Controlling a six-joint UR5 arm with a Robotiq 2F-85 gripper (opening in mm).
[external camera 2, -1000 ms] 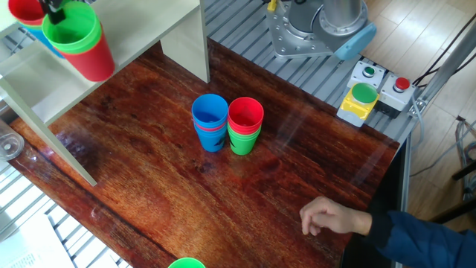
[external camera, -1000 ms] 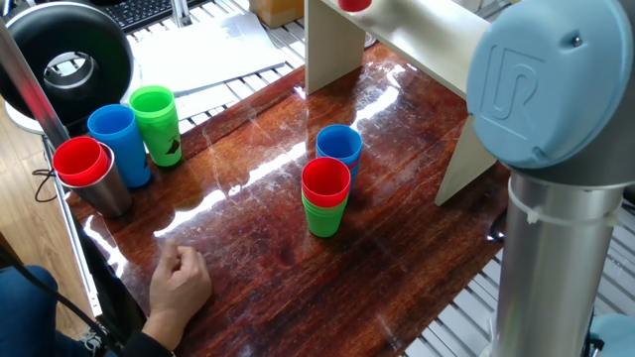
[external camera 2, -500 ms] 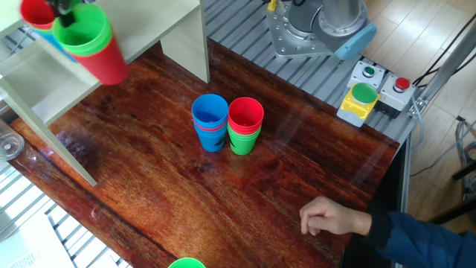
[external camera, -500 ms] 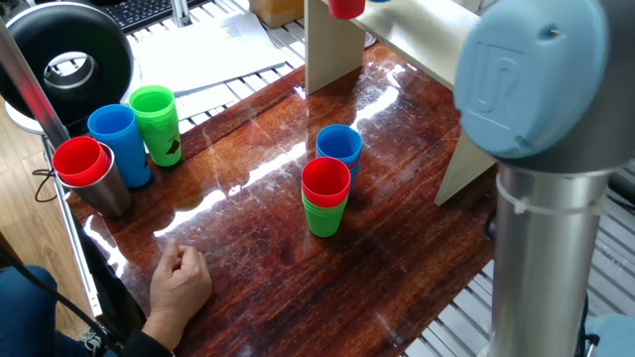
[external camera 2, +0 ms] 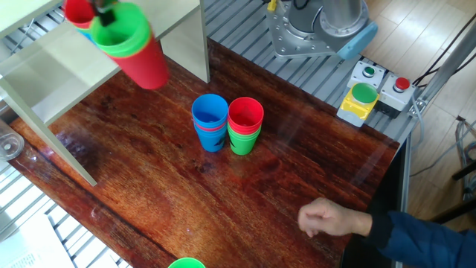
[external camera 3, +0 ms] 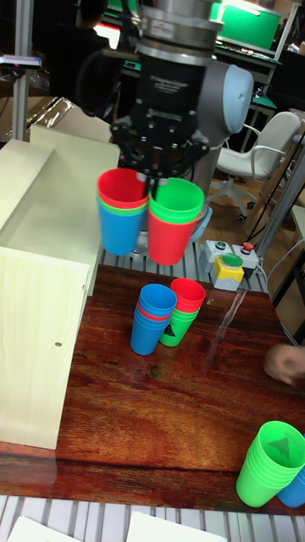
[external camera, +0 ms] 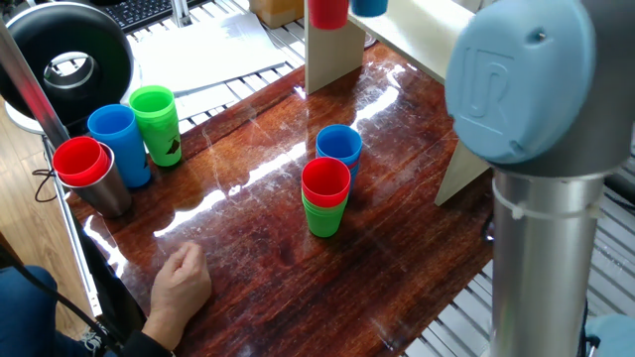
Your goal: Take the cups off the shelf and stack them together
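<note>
Your gripper (external camera 3: 155,182) hangs in the air above the table (external camera 2: 223,201), in front of the shelf (external camera 3: 38,339), fingers closed between two nested cup stacks held side by side. One finger sits inside each stack's top cup, so the clamp is on their adjoining walls.

Left held stack (external camera 3: 121,212): red over green over blue, three cups. Right held stack (external camera 3: 174,220): green nested in red; further rims are hard to count. Both stand mouths up, long axes close to vertical in the tall view; in the other fixed view the green-and-red stack (external camera 2: 134,45) looks tilted.

On the table, two stacks stand upright and touching: a blue-topped stack (external camera 2: 210,123) and a red-topped stack (external camera 2: 245,126).

At the table's edge: a green stack (external camera: 156,124), a blue cup (external camera: 119,144), and a red cup in a grey metal tumbler (external camera: 94,178).

A person's hand (external camera 2: 331,221) rests near the table edge.
</note>
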